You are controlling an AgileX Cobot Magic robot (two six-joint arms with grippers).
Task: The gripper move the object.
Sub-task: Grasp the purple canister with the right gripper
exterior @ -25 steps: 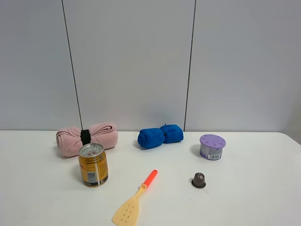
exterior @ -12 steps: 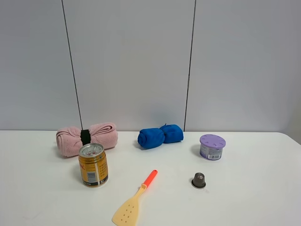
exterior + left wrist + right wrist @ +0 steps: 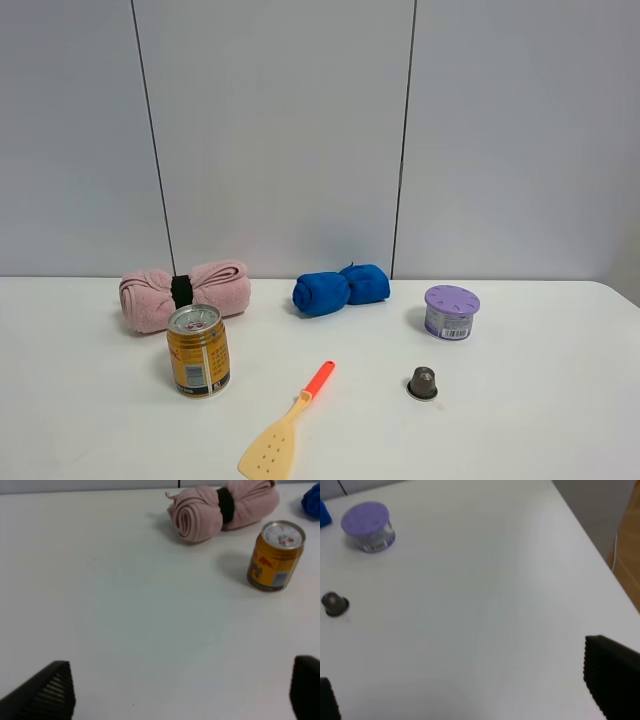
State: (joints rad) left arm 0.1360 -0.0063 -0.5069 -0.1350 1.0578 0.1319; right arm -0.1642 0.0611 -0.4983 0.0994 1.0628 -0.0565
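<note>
**Exterior high view.** The short round tub with a lilac slotted lid (image 3: 452, 312) stands on the white table (image 3: 560, 420). It is right of the blue rolled cloth (image 3: 341, 289) and beyond the small brown capsule (image 3: 422, 383). No arm shows, and nothing has shifted over the last second.

**Left wrist view.** The left gripper (image 3: 175, 690) has its jaws wide apart and empty, facing the gold drink can (image 3: 275, 555).

**Right wrist view.** The right gripper (image 3: 470, 690), jaws likewise wide and empty, hangs well apart from the tub (image 3: 368, 526). The approach appears not yet begun.

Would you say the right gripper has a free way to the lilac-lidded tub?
Probably yes: the right gripper is open, and only bare table lies between it and the tub; the capsule sits aside.
</note>
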